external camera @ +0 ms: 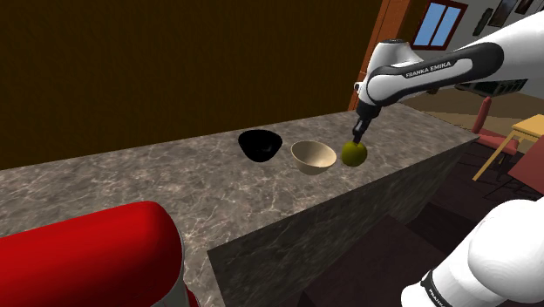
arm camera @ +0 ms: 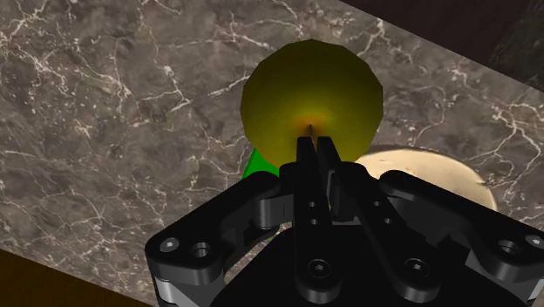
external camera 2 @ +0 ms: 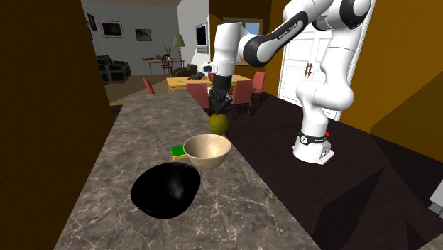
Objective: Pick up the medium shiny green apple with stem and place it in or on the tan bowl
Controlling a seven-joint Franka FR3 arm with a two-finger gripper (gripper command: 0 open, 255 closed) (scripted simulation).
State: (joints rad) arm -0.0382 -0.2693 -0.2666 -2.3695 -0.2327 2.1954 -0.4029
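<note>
I am squeezing my pincer (arm camera: 316, 146) together on the stem of the apple (arm camera: 312, 87); it is looking firm, light and slick, safer gripped across its round sides.

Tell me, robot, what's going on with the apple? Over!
Gripper shut, tips at top of apple. Apple beside tan bowl, not in it. Small green block near bowl, path looks open.
</note>
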